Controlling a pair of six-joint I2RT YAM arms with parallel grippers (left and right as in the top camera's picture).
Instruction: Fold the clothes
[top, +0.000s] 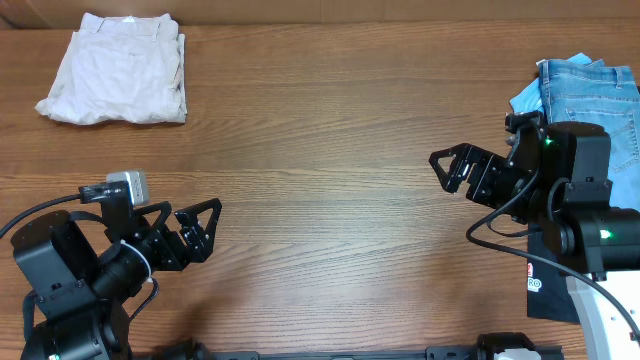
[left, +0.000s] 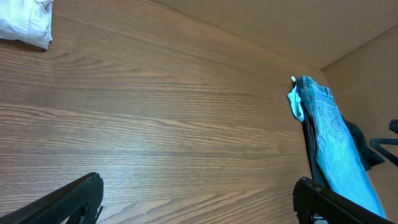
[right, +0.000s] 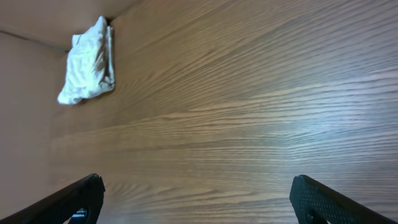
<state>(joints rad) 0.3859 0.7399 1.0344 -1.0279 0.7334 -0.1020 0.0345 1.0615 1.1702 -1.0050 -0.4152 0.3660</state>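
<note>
The cream garment (top: 118, 70) lies folded in a compact rectangle at the table's far left corner. It also shows in the right wrist view (right: 88, 62) and, only its edge, in the left wrist view (left: 25, 23). My left gripper (top: 205, 230) is open and empty over bare wood at the front left, far from the garment. My right gripper (top: 448, 166) is open and empty at the right side, pointing left over bare wood. Both wrist views show wide-spread fingers, the left gripper (left: 198, 199) and the right gripper (right: 198, 199), with only table between them.
Blue denim jeans (top: 600, 105) lie at the far right edge with a small light-blue cloth (top: 527, 96) beside them; the jeans also show in the left wrist view (left: 333, 134). The wooden table (top: 320, 200) spans the view. A beige wall borders the back.
</note>
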